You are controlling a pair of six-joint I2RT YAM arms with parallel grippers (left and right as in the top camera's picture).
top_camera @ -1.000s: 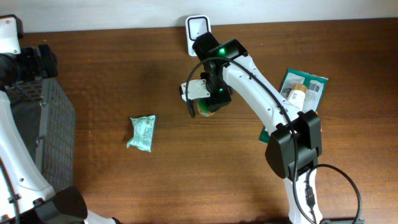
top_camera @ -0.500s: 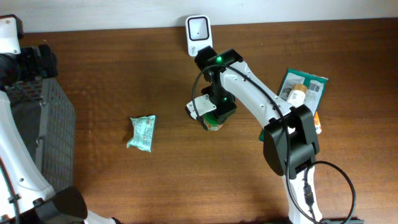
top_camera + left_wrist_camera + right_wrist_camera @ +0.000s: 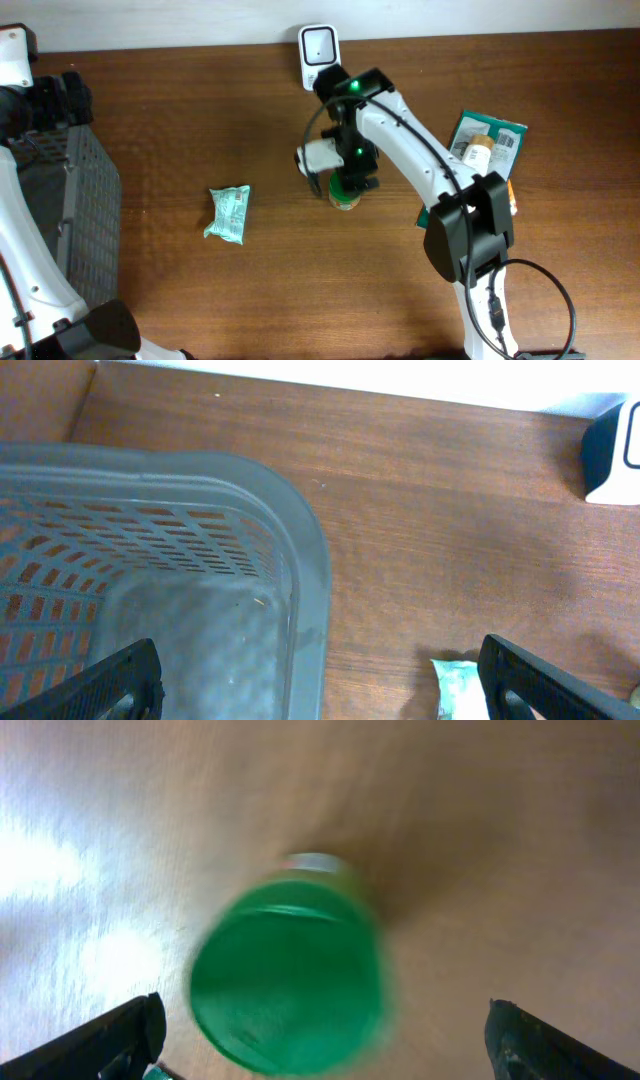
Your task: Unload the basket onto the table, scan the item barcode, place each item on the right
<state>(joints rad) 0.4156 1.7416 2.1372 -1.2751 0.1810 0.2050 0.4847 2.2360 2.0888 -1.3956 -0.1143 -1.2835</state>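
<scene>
- Overhead: my right gripper [image 3: 345,183] is letting go. A second ago it was clamping the green-lidded jar [image 3: 346,200] up nearer the scanner [image 3: 318,45]; now the jar is standing on the table [image 3: 200,120] right under it. I'm guessing this item's scan is finished.
- Left wrist: my left gripper [image 3: 325,685] is hanging wide open and empty by the basket [image 3: 290,530]. Just the jar's edge showing here.
- Right wrist: I'm looking straight down on the lid [image 3: 285,975], fingers [image 3: 125,1040] spreading well clear on both sides, which overhead isn't showing.
</scene>
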